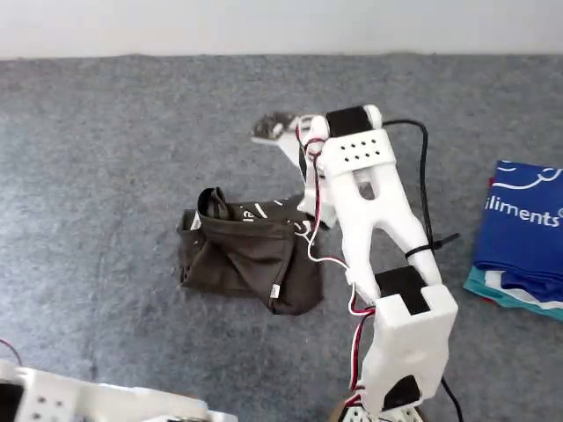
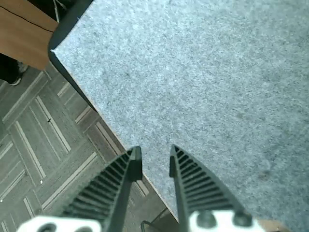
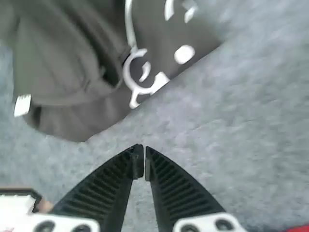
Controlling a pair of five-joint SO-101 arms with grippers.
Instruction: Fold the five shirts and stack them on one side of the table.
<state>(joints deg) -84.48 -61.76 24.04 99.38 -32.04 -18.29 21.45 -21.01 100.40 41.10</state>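
**High view: crumpled dark shirt [image 1: 242, 259] mid-table, folded stack [image 1: 519, 233] at the side**

The dark shirt, brown with white print, lies bunched near the middle of the grey felt table [image 1: 106, 158], collar turned up and a small white tag showing at its near edge. Well apart from it, at the table's side, sits the folded stack, with a blue shirt with white lettering on top and a teal one beneath. The white right arm [image 1: 378, 211] stretches over the shirt's edge. In the right wrist view, the right gripper [image 3: 140, 157] hangs over bare felt just beside the shirt, fingers nearly together and holding nothing. The left gripper [image 2: 154, 157] hovers over the table's edge above the patterned floor [image 2: 38, 145], narrowly parted and empty.
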